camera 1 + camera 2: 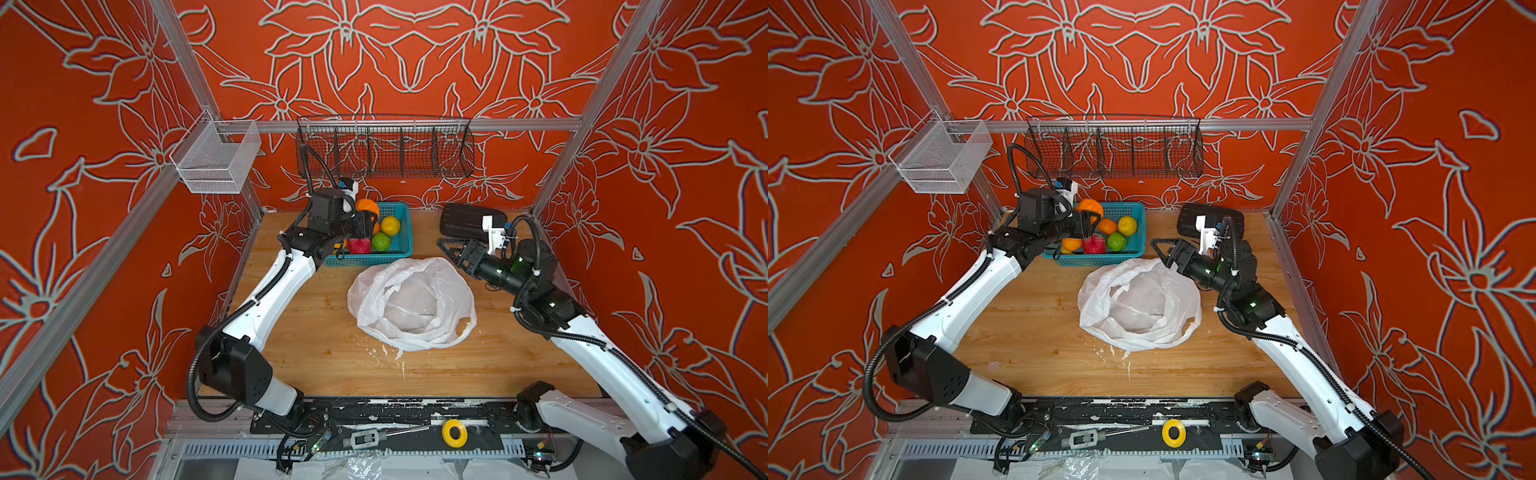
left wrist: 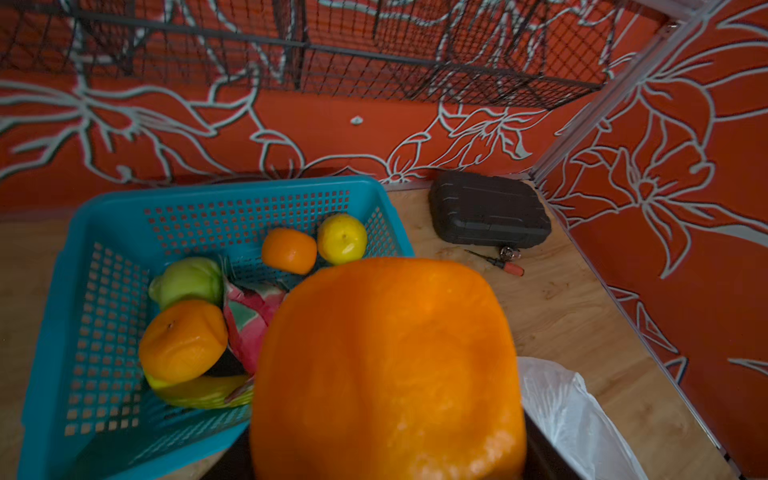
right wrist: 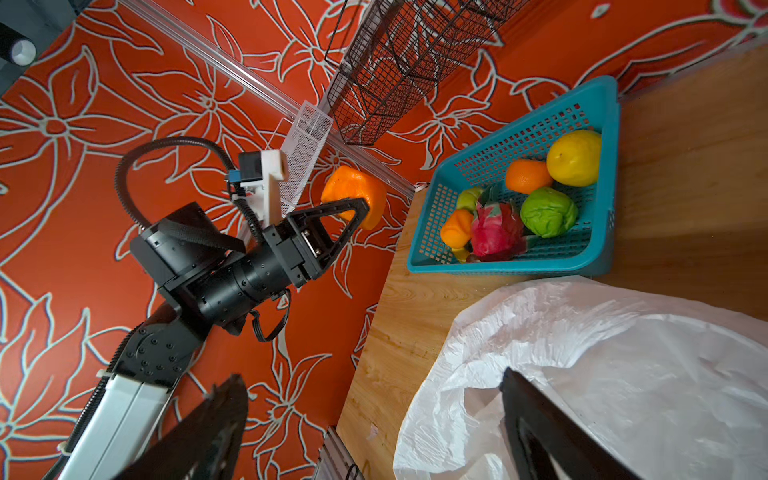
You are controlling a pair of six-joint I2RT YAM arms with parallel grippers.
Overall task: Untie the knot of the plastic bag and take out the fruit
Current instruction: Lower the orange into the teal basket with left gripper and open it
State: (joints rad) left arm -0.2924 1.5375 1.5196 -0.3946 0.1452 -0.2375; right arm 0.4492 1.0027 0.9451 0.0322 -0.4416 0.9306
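pincer on left arm [image 3: 359, 200] grips an orange [image 2: 386, 365] near the basket [image 2: 232, 187]; right pincer [image 3: 374, 432] gapes empty.

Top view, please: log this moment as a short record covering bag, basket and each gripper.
Plastic bag: untied, mouth open, no fruit visible inside
Teal basket: two oranges, yellow fruit, bumpy green fruit, pale green fruit, dragon fruit, banana
Left gripper: shut on a large orange, raised over the middle of the basket
Right gripper: open, empty, at the bag's far right edge
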